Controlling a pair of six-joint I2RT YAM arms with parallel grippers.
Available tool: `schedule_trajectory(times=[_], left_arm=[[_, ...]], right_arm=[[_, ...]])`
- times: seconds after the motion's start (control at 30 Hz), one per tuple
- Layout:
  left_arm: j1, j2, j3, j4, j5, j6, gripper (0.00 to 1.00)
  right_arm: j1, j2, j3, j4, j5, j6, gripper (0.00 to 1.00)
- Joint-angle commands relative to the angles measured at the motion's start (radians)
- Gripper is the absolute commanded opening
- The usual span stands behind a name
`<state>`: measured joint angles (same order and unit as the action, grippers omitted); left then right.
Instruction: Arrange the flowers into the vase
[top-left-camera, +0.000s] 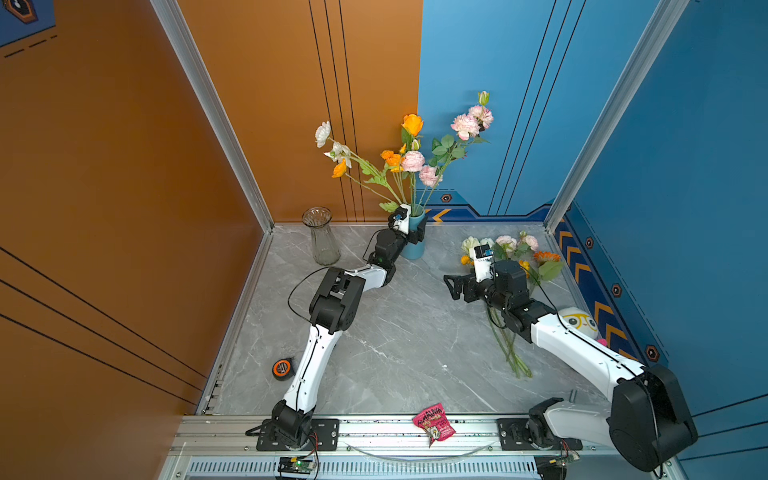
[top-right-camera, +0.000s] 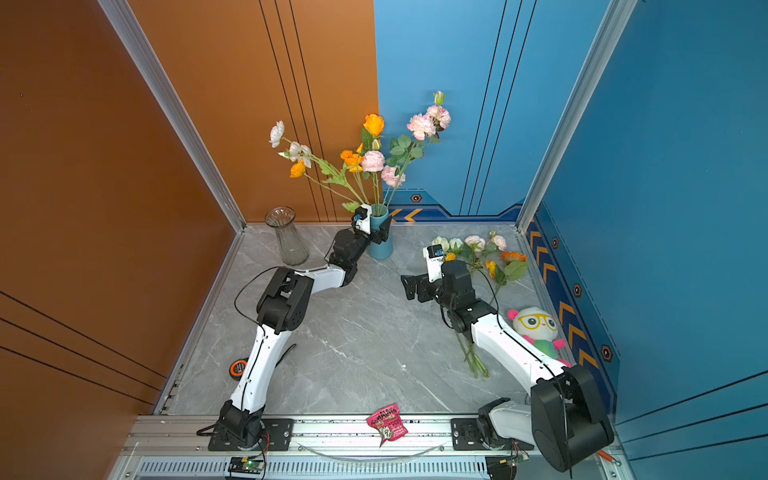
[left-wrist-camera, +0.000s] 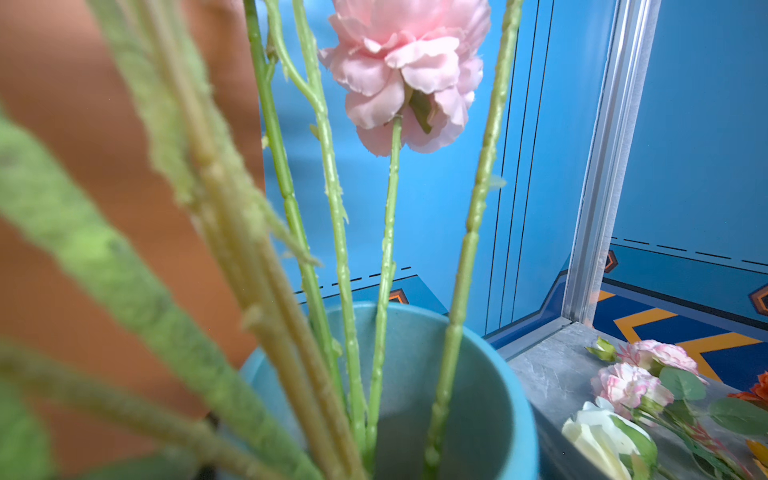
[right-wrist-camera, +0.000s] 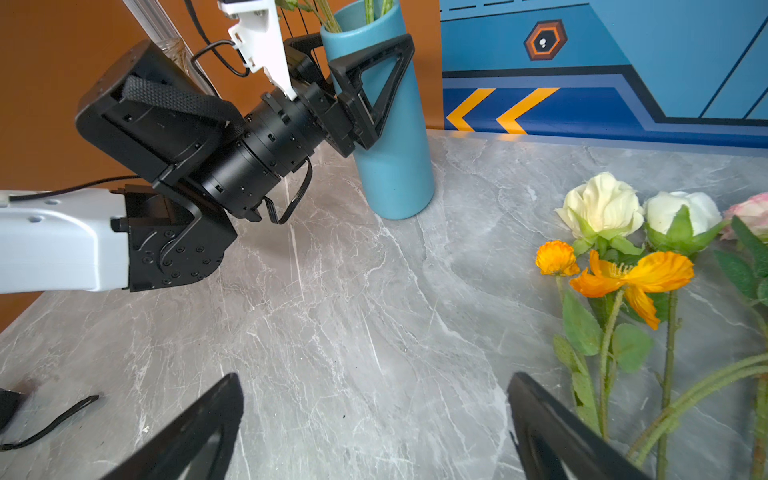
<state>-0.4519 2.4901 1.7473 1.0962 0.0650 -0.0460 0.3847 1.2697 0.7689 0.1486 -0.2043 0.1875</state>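
Listing by count: two vases, two grippers, two groups of flowers, three stray items.

Vases: one blue vase (top-left-camera: 415, 249), opaque, upright at the back of the tabletop (top-left-camera: 395, 353) near the seam of the two wall colours; one glass vase (top-left-camera: 322, 239), ribbed and clear, upright to its left and apart from it.

First group: the standing flowers (top-left-camera: 411, 162) fan out of the blue vase, stems far taller than it, carrying two white blooms, four pale pink and about four orange, with one closed bud (top-left-camera: 483, 97) topmost.

Second group: the loose flowers (top-left-camera: 513, 249) lie flat at the right of the tabletop, heads toward the back; the right wrist view shows two cream-white heads and two orange, a pink one cut off at the edge.

Grippers: the left gripper (right-wrist-camera: 365, 43) clasps the blue vase just under its rim, a jaw on each side; the right gripper (top-left-camera: 451, 286) hangs spread wide and empty, just beside the loose flowers.

Stray items: one tape measure (top-left-camera: 281, 368), one pink snack packet (top-left-camera: 433, 424) on the front rail (top-left-camera: 374, 432), one plush toy (top-right-camera: 536, 326).

Surface: grey veined marble. Room: orange wall (top-left-camera: 124, 166) on the left, blue walls (top-left-camera: 519, 104) behind and right, aluminium posts (top-left-camera: 216, 116) at the corners.

Obscured: the stems inside the blue vase overlap too much to count; the right arm (top-left-camera: 582, 353) covers the middle of the loose stems and, in a top view, part of the plush toy (top-left-camera: 579, 324).
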Motion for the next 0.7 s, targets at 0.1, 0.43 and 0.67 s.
schedule_trajectory(times=[0.1, 0.43, 0.67], left_arm=[[-0.004, -0.091, -0.032, 0.127, -0.041, 0.054, 0.66], [0.001, -0.092, -0.068, 0.145, -0.046, 0.014, 0.81], [0.013, -0.108, -0.110, 0.143, 0.002, -0.011, 0.91]], right_arm=[[-0.010, -0.014, -0.008, -0.007, -0.024, 0.000, 1.00], [-0.010, -0.020, -0.007, -0.025, -0.022, 0.008, 1.00], [-0.010, -0.037, -0.021, -0.033, -0.019, 0.012, 1.00]])
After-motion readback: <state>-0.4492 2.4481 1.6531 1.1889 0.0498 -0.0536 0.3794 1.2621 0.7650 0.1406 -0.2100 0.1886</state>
